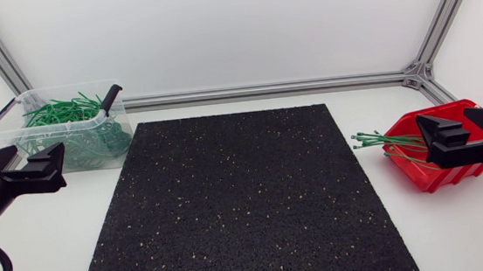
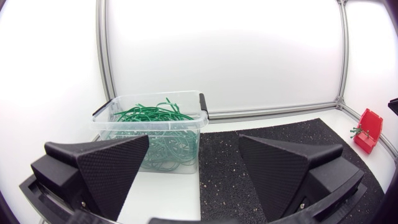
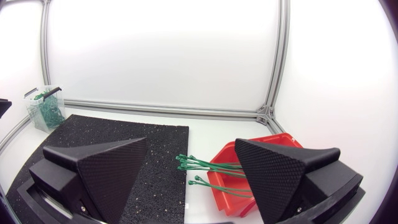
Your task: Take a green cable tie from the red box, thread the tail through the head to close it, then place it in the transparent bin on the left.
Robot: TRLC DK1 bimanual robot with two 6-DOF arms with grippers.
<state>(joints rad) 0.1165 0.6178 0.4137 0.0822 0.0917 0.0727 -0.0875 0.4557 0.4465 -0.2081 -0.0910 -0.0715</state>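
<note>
Left tool (image 1: 48, 164), frame left edge: released, fingers apart, nothing held. Right tool (image 1: 443, 139), frame right edge: released, empty, overlapping the red box (image 1: 429, 177). Green cable ties (image 1: 380, 140) lie in the red box, ends projecting over its rim toward the black mat (image 1: 248, 205). Transparent bin (image 1: 57, 126), upper left of the desk (image 1: 50, 249): holds looped green ties (image 1: 64, 111).

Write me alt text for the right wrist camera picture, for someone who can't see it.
An open black pincer frames a red box just ahead, green cable ties poking out of it toward a black mat. Far across the mat stands a clear bin of green ties.
</note>
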